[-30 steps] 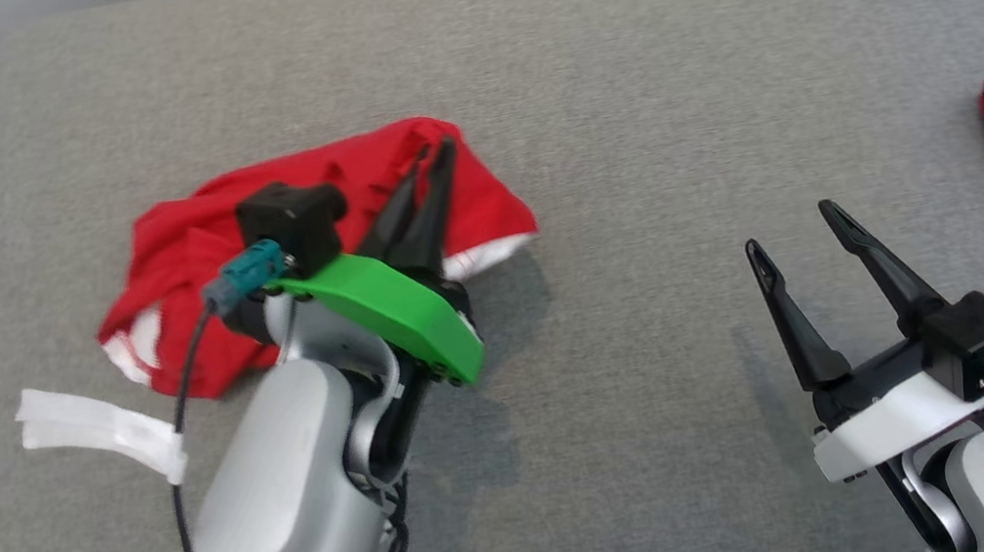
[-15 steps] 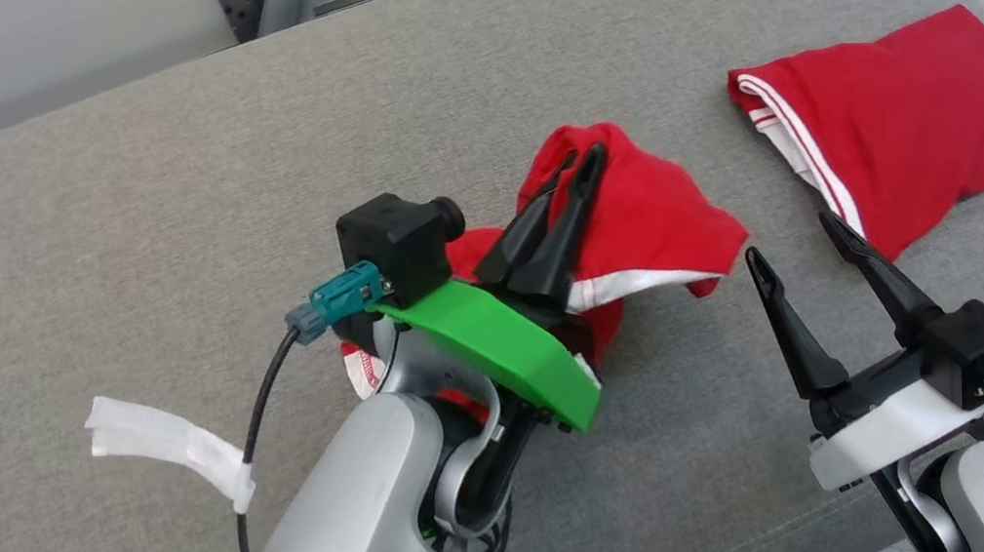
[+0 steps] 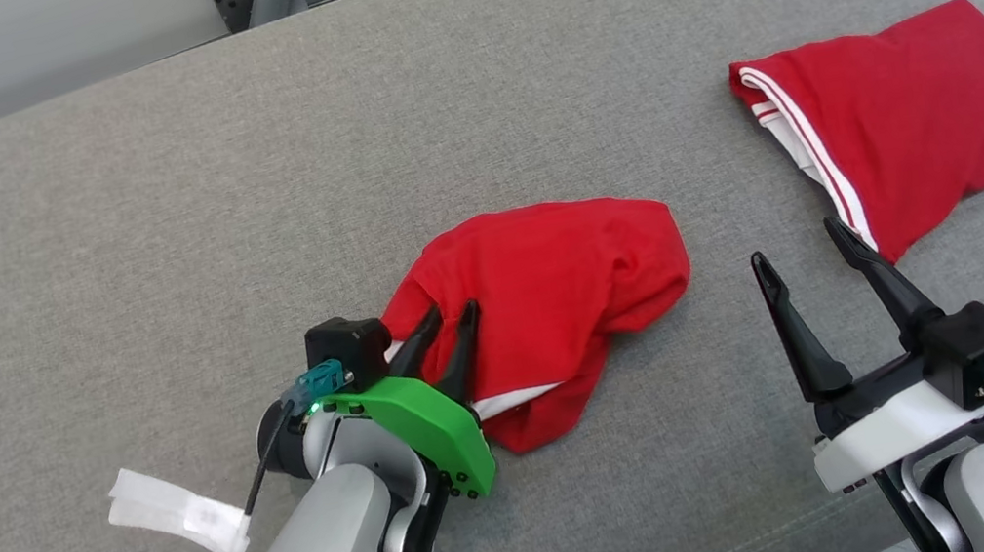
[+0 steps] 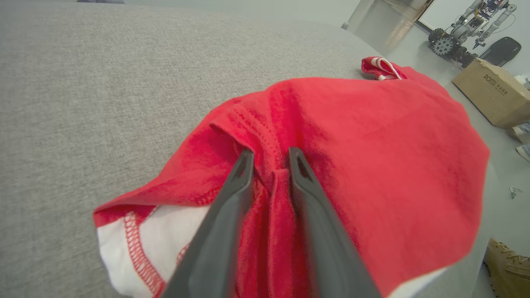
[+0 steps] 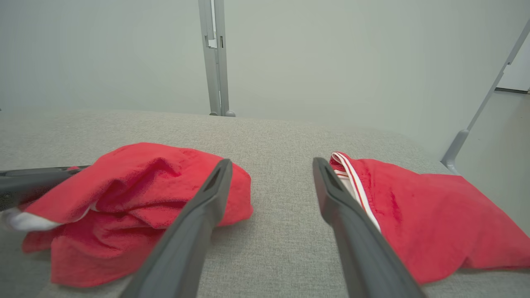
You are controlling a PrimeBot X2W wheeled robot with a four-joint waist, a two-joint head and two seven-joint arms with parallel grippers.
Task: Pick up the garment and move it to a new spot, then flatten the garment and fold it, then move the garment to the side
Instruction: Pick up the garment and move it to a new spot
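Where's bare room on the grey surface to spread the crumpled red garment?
Biggest free patch: the grey surface left of and beyond the crumpled garment, up to the far edge. A narrower bare strip runs between it and the folded garment, ahead of the right gripper. Crowded: the right end, and the near edge by the left gripper and white tag.

Only one print can be read. It is on the side of the cardboard box point(image 4: 492, 97), at the upper right of the left wrist view. There the dark capital letters look like "DOMI", and the smaller signs after them are too small to read. The white tag point(image 3: 179, 513), at the lower left of the head view, carries faint grey marks that are not readable.
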